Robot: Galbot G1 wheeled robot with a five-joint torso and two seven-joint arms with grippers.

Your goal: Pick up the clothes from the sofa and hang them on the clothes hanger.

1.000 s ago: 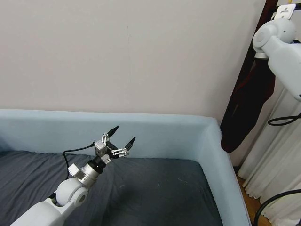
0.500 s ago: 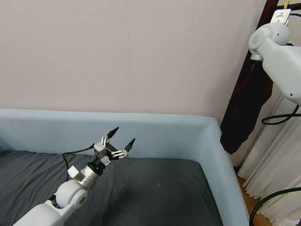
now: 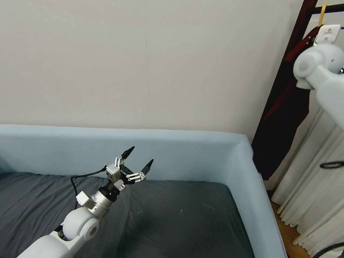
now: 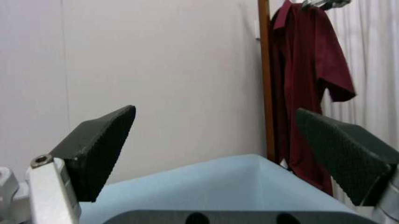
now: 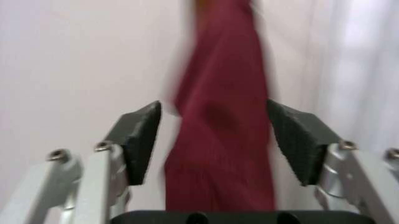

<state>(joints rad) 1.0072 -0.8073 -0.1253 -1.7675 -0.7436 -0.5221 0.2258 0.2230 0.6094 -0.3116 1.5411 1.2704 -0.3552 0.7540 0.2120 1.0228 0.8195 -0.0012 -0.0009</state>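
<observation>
A dark red shirt [image 3: 283, 105] hangs on the wooden clothes stand [image 3: 299, 28] at the right, beside the sofa's end. In the left wrist view the shirt [image 4: 309, 79] hangs from a hanger on the stand's pole [image 4: 267, 79]. My right arm [image 3: 318, 63] is raised high beside the stand. Its gripper [image 5: 214, 112] is open, with the shirt [image 5: 221, 154] hanging just beyond the fingers. My left gripper [image 3: 134, 159] is open and holds nothing, hovering over the sofa's dark grey seat [image 3: 177, 220]. Its fingers [image 4: 100, 144] frame the far stand.
The light blue sofa back and armrest [image 3: 239, 172] wrap around the seat. White curtains [image 3: 317, 183] hang right of the stand, with wooden floor [image 3: 293, 244] below them. A plain wall [image 3: 145, 64] stands behind the sofa.
My right arm has swung to the right and slightly down by the stand. The left arm has barely moved.
</observation>
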